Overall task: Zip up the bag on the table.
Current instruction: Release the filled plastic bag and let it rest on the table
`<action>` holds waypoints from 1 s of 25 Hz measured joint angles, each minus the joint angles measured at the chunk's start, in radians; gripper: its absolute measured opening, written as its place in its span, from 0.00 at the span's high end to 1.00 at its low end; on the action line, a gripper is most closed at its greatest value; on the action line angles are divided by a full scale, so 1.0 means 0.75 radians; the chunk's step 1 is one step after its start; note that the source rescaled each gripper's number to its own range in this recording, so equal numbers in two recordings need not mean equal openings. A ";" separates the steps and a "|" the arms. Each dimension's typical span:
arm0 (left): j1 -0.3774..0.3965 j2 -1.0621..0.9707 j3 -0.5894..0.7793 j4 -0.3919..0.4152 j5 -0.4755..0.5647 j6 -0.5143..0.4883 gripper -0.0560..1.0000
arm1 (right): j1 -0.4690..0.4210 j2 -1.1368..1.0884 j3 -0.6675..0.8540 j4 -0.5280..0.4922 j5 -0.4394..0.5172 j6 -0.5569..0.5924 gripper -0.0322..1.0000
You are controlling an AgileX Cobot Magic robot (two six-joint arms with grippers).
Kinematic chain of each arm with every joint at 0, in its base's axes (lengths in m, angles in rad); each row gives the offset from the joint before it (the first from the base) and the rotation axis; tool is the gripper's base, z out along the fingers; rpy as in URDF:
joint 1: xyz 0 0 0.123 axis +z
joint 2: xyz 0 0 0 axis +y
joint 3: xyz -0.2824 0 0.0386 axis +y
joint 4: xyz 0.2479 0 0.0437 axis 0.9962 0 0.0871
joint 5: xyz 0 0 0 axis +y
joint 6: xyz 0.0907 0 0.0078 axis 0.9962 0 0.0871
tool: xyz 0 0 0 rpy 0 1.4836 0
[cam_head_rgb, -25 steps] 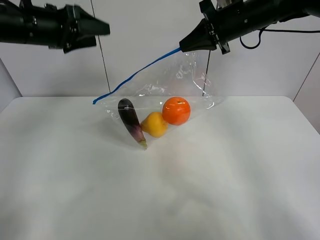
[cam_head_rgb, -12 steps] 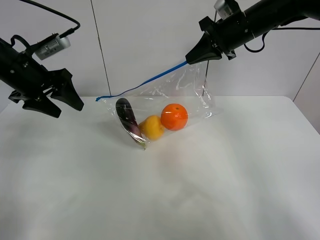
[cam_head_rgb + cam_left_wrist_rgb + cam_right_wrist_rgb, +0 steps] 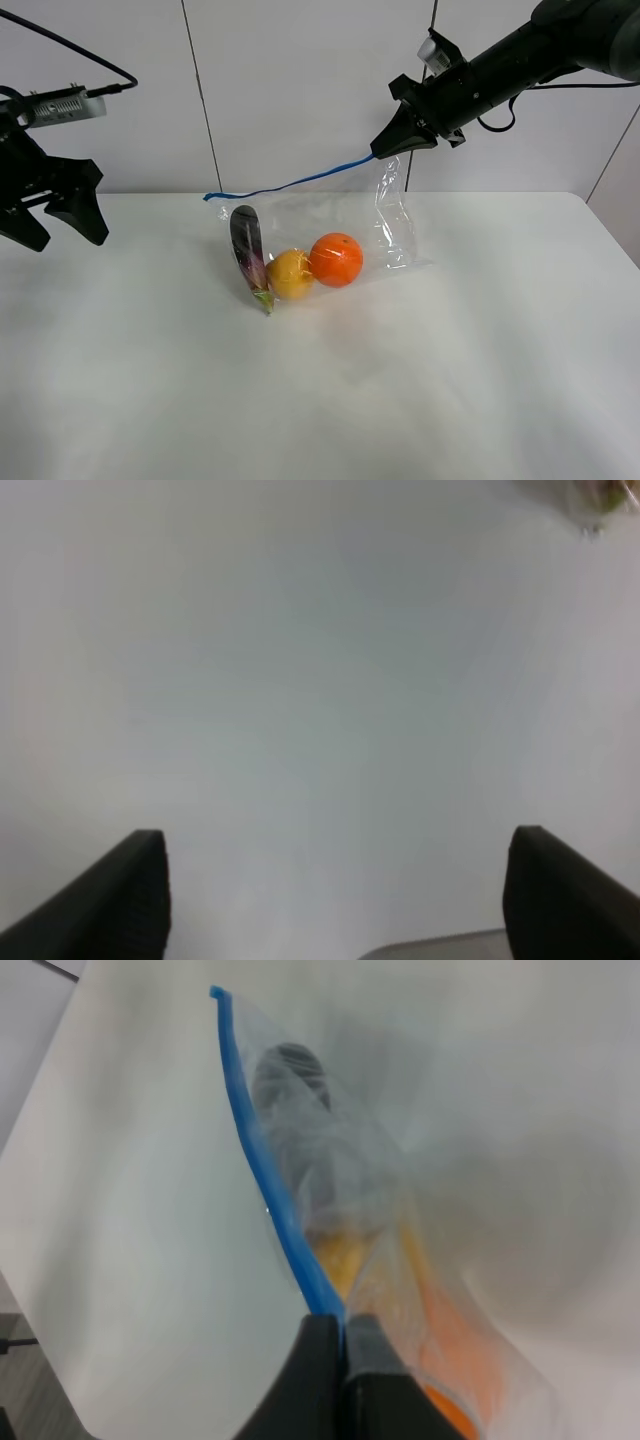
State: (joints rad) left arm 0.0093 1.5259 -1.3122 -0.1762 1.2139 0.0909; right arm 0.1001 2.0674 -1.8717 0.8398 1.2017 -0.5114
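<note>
The clear bag (image 3: 385, 225) hangs by its blue zipper strip (image 3: 290, 184) and rests on the white table (image 3: 320, 380). An eggplant (image 3: 246, 250), a yellow pear (image 3: 289, 274) and an orange (image 3: 335, 259) lie inside it. My right gripper (image 3: 378, 150) is shut on the right end of the zipper strip, held above the table. In the right wrist view the shut gripper (image 3: 341, 1328) pinches the blue strip (image 3: 262, 1160). My left gripper (image 3: 60, 225) is open and empty at the far left, well clear of the bag. The left wrist view shows its fingers (image 3: 130, 880) spread over bare table.
A white panelled wall (image 3: 280, 90) stands behind the table. The table's right edge (image 3: 610, 250) is close to the right arm. A cable (image 3: 80, 50) loops above the left arm.
The left arm has swung down and out to the far left. The right gripper has lowered the zipper end a little, and the bag with its fruit has settled lower on the table.
</note>
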 joint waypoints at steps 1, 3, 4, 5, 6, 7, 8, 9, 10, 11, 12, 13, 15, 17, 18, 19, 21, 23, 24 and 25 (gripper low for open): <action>0.000 -0.031 0.000 0.006 0.001 -0.009 0.15 | 0.000 0.000 0.000 -0.002 0.000 0.000 0.97; 0.000 -0.097 0.010 0.007 0.000 -0.017 0.15 | 0.000 0.000 0.000 -0.005 0.000 0.000 0.97; 0.000 -0.140 0.027 0.007 0.001 -0.020 0.15 | 0.000 0.000 0.000 -0.006 0.000 0.000 0.97; 0.000 -0.187 0.051 0.007 0.001 -0.021 0.15 | 0.000 0.000 0.000 -0.010 0.000 0.000 0.97; 0.000 -0.235 0.083 0.007 0.001 -0.024 0.15 | 0.000 0.000 0.000 -0.017 0.000 0.000 0.97; 0.000 -0.275 0.113 0.007 0.002 -0.028 0.15 | 0.000 0.000 0.000 -0.025 0.000 0.000 0.97; 0.000 -0.324 0.151 0.011 0.002 -0.035 0.15 | 0.000 0.000 0.000 -0.031 0.000 0.000 0.97; 0.000 -0.372 0.193 0.014 0.002 -0.042 0.15 | 0.000 0.000 0.000 -0.038 0.000 0.000 0.97; 0.000 -0.413 0.239 0.021 0.002 -0.048 0.15 | 0.000 0.000 0.000 -0.047 0.000 0.000 0.97; 0.000 -0.463 0.280 0.032 0.003 -0.052 0.15 | 0.000 0.000 0.000 -0.056 -0.003 0.000 0.97; 0.000 -0.512 0.332 0.051 0.003 -0.062 0.15 | 0.000 0.000 0.000 -0.068 -0.006 0.000 0.97; 0.000 -0.563 0.387 0.069 0.003 -0.074 0.15 | 0.000 0.000 0.000 -0.079 -0.013 0.000 0.97; 0.000 -0.657 0.486 0.118 0.003 -0.105 0.15 | 0.000 0.000 0.000 -0.099 -0.027 0.000 0.97; 0.000 -0.762 0.584 0.163 0.005 -0.121 0.15 | 0.000 0.000 0.000 -0.120 -0.029 0.003 0.97; 0.000 -0.806 0.620 0.183 0.005 -0.121 0.15 | 0.000 0.000 0.000 -0.126 -0.030 0.006 0.97; 0.000 -0.860 0.661 0.196 0.005 -0.121 0.15 | 0.000 0.000 0.000 -0.130 -0.030 0.012 0.97; 0.000 -0.957 0.726 0.203 0.005 -0.121 0.15 | 0.000 0.000 0.000 -0.133 -0.030 0.022 0.96; 0.000 -1.065 0.794 0.206 0.006 -0.121 0.15 | 0.000 0.000 0.000 -0.133 -0.030 0.030 0.94; 0.000 -1.119 0.828 0.206 0.006 -0.121 0.15 | 0.000 0.000 0.000 -0.133 -0.030 0.035 0.91; 0.000 -1.163 0.856 0.207 0.006 -0.121 0.15 | 0.000 0.000 0.000 -0.133 -0.030 0.040 0.88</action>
State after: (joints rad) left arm 0.0093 0.6533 -0.6702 -0.0211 1.2186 0.0000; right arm 0.1001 2.0674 -1.8717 0.7399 1.1793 -0.4818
